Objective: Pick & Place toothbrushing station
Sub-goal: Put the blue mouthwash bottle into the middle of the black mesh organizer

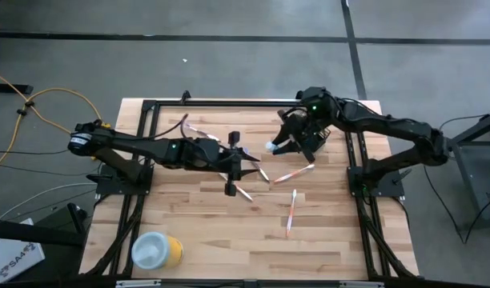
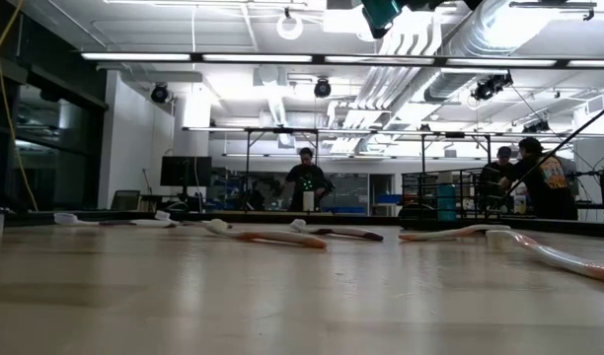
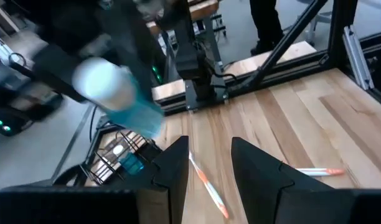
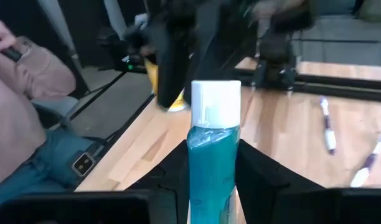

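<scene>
My right gripper [image 1: 283, 144] is above the table's far middle, shut on a blue tube [image 4: 214, 143] with a white cap [image 4: 215, 102]; the left wrist view shows the same tube [image 3: 116, 93] in the air. The black wire-mesh holder [image 3: 112, 158] stands below it with another blue tube inside, and the right arm mostly covers the holder [image 1: 320, 138] from above. Several thin toothbrushes lie flat on the wood, among them a toothbrush [image 1: 291, 210], a second [image 1: 293, 174] and a third [image 1: 197, 130]. My left gripper [image 3: 209, 155] hovers open over the table's middle, nothing between its fingers. My right gripper pinches the tube's blue body [image 4: 197, 171] between its two fingers, below the cap. The tube sticks out ahead of the fingers, cap end foremost. It is lifted clear of the table and the holder. The fingers come from the table's right, near level.
A yellow cylinder [image 1: 157, 250] with a white top lies at the near left. Black frame rails [image 1: 353, 160] run along both sides of the table. A seated person [image 4: 28, 93] is beside the table, and other people [image 2: 304, 177] stand in the room behind. Bare wood lies near the front edge.
</scene>
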`<state>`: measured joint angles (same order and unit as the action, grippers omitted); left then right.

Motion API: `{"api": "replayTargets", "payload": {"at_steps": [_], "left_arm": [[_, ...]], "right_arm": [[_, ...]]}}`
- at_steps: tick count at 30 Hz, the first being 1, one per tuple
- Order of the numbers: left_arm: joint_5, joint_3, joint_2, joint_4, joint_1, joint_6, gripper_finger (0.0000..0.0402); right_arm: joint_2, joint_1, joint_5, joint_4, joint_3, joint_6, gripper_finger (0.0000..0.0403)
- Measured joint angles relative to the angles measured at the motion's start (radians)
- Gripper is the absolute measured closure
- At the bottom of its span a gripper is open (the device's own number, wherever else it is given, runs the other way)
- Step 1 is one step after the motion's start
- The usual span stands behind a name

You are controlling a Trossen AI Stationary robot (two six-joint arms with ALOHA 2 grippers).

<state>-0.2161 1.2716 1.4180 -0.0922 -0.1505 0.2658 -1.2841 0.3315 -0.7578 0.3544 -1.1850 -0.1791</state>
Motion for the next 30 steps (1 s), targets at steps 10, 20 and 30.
{"api": "replayTargets", "payload": {"at_steps": [10, 20, 30], "left_arm": [[0.027, 0.0, -0.03, 0.0, 0.0, -0.009, 0.0287], [0.029, 0.0, -0.029, 0.035, -0.005, -0.012, 0.0287], [0.088, 0.0, -0.029, 0.078, -0.005, -0.012, 0.0287]], "right_arm": [[0.0, -0.104, 0.051, -0.058, 0.0, -0.003, 0.0309], [0.0, -0.172, 0.053, -0.112, 0.0, -0.001, 0.0309], [0.0, -0.195, 0.051, -0.256, 0.0, -0.007, 0.0309]]}}
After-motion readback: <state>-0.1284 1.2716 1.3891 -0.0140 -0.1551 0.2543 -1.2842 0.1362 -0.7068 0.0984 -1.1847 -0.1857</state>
